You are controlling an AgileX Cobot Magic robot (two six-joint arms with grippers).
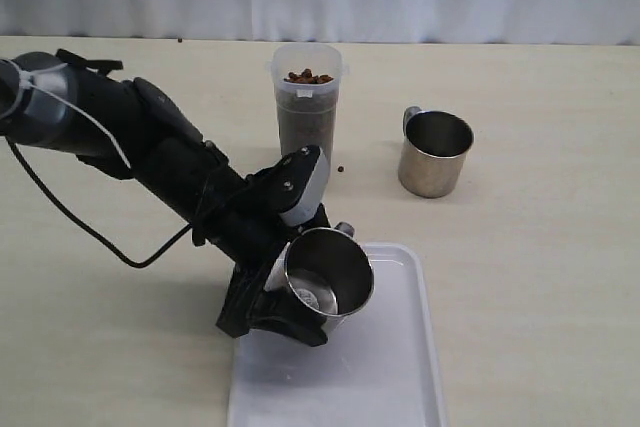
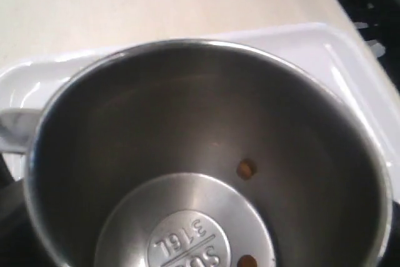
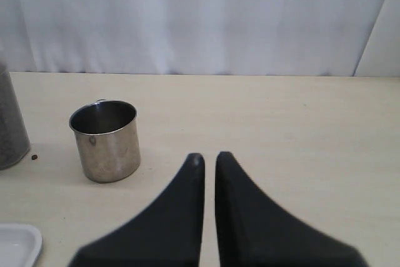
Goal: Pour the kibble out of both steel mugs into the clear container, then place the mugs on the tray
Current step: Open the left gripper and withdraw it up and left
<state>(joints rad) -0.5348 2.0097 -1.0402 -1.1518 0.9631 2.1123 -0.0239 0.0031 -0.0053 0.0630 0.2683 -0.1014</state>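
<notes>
One mug [image 1: 330,279] tilted over tray [image 1: 400,372] corner, 2nd mug [image 1: 435,154] well apart.

Left arm [image 1: 150,147]: black matt housings, rounded at the joints. At the end farthest from the left claw [image 1: 318,282] is a grey cylindrical section [image 1: 40,112] bound with a white tie [image 1: 22,75]. A thin white cable [image 1: 100,134] runs along the casing from that section, and a black cable [image 1: 130,264] loops beneath it. Directly behind the claw sits a pale grey bracket [image 1: 303,185] with two dark round fixings. Claw fingers black. Right claw [image 3: 209,157]: two smooth black fingers, broad at the base, tapering to narrow rounded tips.
</notes>
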